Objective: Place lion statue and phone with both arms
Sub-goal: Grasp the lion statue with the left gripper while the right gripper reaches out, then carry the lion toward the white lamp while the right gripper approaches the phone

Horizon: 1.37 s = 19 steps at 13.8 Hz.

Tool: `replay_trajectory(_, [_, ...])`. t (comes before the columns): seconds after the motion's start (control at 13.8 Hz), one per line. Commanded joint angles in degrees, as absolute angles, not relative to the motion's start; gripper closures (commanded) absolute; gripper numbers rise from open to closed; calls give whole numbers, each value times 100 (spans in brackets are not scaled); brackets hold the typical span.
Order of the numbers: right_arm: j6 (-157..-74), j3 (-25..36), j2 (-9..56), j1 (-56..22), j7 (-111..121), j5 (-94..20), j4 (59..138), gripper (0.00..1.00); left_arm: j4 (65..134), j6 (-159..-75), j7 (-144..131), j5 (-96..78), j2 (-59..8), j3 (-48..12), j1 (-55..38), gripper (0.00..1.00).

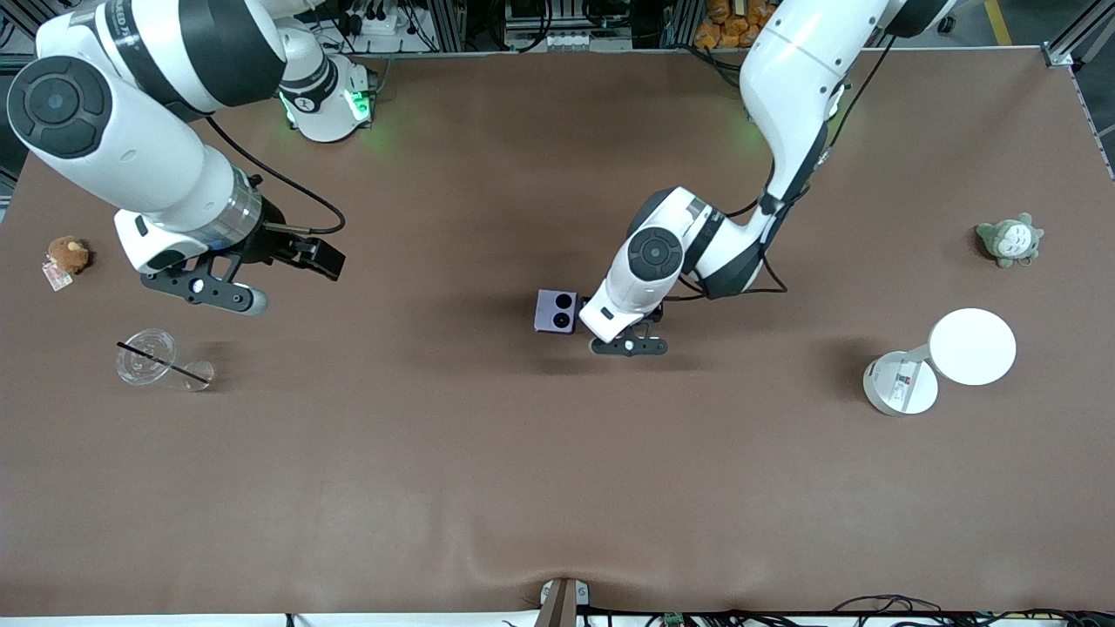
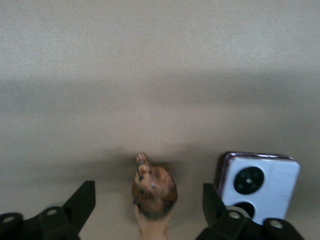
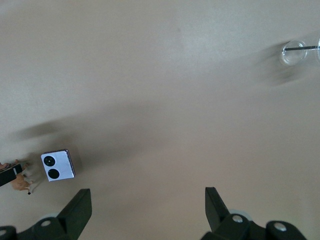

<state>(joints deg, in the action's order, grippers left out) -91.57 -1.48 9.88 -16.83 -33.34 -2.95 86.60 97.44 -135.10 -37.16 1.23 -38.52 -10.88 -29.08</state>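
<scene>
Left fingers [image 2: 80, 205] apart around lion statue [image 2: 153, 192] (phone [image 2: 260, 185] just beside); right fingers [image 3: 77, 210] apart over table [image 1: 557, 488].

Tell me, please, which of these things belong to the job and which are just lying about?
Job: lion, between the open left gripper's fingers; phone.
Lying about: brown plush, grey-green plush, glass, white lamp.

Robot lab, aluminium framing [image 1: 1070, 39], cables [image 1: 880, 603], brown table [image 1: 488, 453]

brown table [image 1: 557, 488], phone [image 1: 557, 311], lion statue [image 2: 154, 192], two plush toys [image 1: 68, 255], lamp [image 1: 941, 361], cup [image 1: 150, 357]
</scene>
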Motion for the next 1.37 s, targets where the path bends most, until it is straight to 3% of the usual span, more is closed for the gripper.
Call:
replay_trajectory(0.0, [-9280, -105, 1063, -1801, -3655, -352, 8596, 0, 9721, -13605, -3841, 378, -3885, -1037, -2962, 73])
replay_trajectory(0.07, [-9351, -105, 1090, -1871, -3822, -352, 8596, 0, 9695, -13597, -3850, 369, -3867, -1046, -2953, 100])
replay_trajectory(0.29, [-9500, -105, 1230, -2030, -4025, -343, 8587, 0, 9598, -13361, -3841, 378, -3692, -1046, -2866, 100])
replay_trajectory(0.72, [-9571, -105, 1371, -2179, -4219, -316, 8578, 0, 9659, -11972, -3085, 378, -2954, -1046, -1847, 100])
replay_trajectory(1.3, [-10063, -97, 1784, -2644, -4535, -264, 8604, 0, 9782, -12198, -1697, 1184, -2997, -1055, -204, 100])
